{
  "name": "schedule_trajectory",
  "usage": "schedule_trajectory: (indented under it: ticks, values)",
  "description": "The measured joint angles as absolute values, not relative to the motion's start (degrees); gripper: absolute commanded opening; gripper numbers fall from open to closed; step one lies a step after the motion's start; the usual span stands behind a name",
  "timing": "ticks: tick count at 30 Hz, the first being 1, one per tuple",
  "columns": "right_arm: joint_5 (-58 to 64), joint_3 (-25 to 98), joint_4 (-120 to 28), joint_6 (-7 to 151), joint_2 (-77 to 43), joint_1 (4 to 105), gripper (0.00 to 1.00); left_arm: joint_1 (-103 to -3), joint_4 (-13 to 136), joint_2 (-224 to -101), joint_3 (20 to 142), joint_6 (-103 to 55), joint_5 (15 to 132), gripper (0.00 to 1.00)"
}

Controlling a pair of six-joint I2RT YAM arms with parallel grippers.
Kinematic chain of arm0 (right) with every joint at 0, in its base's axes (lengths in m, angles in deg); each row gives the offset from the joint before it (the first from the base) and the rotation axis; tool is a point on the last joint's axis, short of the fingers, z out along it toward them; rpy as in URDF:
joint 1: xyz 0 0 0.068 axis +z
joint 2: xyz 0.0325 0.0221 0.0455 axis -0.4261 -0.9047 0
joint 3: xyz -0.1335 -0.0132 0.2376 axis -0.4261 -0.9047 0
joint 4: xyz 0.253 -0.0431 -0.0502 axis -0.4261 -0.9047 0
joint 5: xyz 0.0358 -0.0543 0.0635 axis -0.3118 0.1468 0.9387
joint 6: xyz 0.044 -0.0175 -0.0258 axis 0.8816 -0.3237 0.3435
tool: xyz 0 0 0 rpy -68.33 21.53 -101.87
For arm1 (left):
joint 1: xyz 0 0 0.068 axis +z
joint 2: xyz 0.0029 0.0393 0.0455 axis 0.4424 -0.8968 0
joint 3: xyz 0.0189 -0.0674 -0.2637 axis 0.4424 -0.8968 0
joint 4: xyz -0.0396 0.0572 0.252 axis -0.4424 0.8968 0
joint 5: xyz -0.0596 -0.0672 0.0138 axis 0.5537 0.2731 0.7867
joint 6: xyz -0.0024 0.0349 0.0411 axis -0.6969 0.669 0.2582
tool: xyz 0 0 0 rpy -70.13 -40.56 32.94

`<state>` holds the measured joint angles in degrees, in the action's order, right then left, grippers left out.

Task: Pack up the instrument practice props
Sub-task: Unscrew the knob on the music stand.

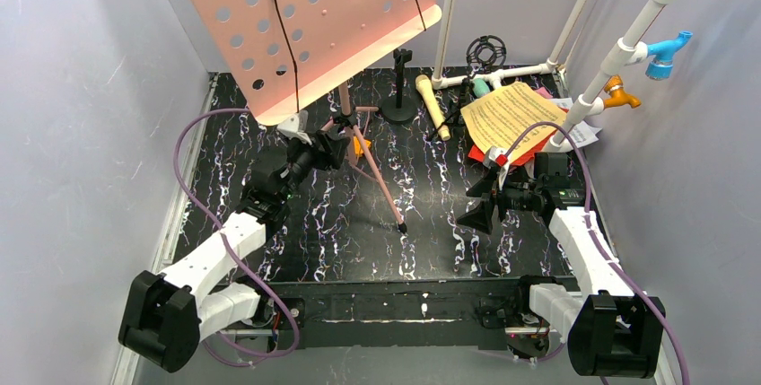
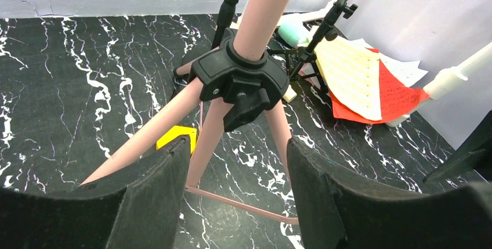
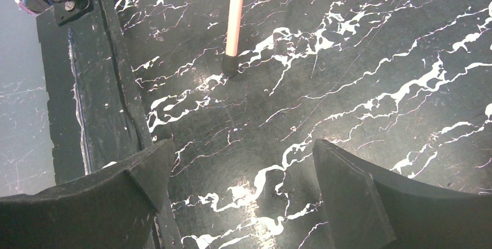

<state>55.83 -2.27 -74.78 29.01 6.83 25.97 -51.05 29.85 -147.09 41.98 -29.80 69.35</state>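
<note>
Left wrist: pink tripod leg (image 2: 206,139) stands within left tool (image 2: 235,165), seemingly untouched.

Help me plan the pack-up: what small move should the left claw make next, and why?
Probably close the left claw on the pink tripod leg: its fingers stand open on either side of that leg, just below the black hub, not yet closed on it.

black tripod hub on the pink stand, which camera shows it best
Left wrist: the hub fills the middle, pink legs spreading from it. Top external shows it tiny, next to the left gripper. Right wrist shows only one leg's foot.
</note>
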Motion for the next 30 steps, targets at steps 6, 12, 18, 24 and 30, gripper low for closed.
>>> schedule_trajectory:
  ticks: [6, 12, 18, 24, 30]
  values:
    - [55.83, -2.29, -74.78, 28.99, 6.83, 25.34, 0.98, -50.88, 29.37, -149.67, 43.88, -28.86, 69.35, 0.54]
    - [55.85, -2.29, -74.78, 28.99, 6.83, 25.19, 1.0, -50.79, 29.05, -151.22, 45.37, -28.71, 69.37, 0.5]
    - [55.83, -2.29, -74.8, 28.97, 6.83, 24.92, 1.0, -50.79, 28.96, -152.4, 46.38, -29.3, 70.14, 0.38]
    - [55.83, -2.29, -74.78, 28.97, 6.83, 24.9, 1.0, -50.79, 28.98, -152.92, 46.64, -30.45, 70.25, 0.22]
    - [55.83, -2.29, -74.8, 28.97, 6.83, 24.9, 1.0, -50.79, 28.83, -152.92, 46.68, -32.23, 70.18, 0.19]
